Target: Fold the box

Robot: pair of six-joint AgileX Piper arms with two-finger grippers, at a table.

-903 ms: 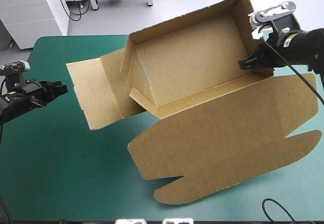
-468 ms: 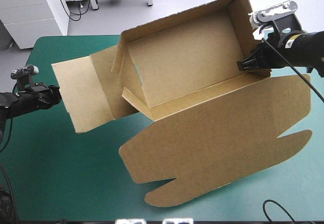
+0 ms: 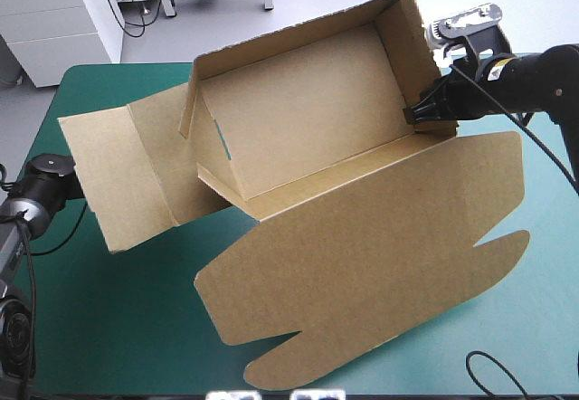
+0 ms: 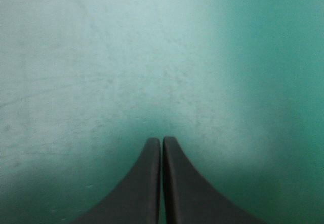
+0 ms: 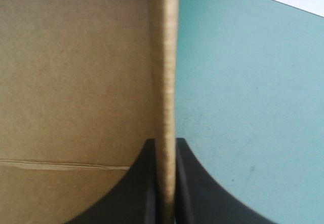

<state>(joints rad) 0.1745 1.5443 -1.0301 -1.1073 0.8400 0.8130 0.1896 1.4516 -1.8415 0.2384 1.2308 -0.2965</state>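
Note:
The brown box (image 3: 308, 119) stands as an open tray with its walls raised; its long lid (image 3: 362, 255) lies flat toward the table's front. A loose side flap (image 3: 118, 183) reaches toward the left edge. My right gripper (image 3: 421, 113) is shut on the tray's right end wall. In the right wrist view that wall's edge (image 5: 167, 57) runs between the fingers of the right gripper (image 5: 163, 142). My left gripper (image 4: 162, 140) is shut and holds nothing, with only the teal-green cover (image 4: 152, 57) ahead of it. In the high view the left arm (image 3: 41, 183) sits at the table's left edge, its gripper hidden beneath the flap.
Bare teal-green cover (image 3: 109, 328) lies at the front left, and more at the far right (image 3: 552, 264). A white cabinet (image 3: 54, 20) stands beyond the table's far left corner.
The box has slid left across the table with my right gripper holding its end wall. The left arm has reached in low under the side flap.

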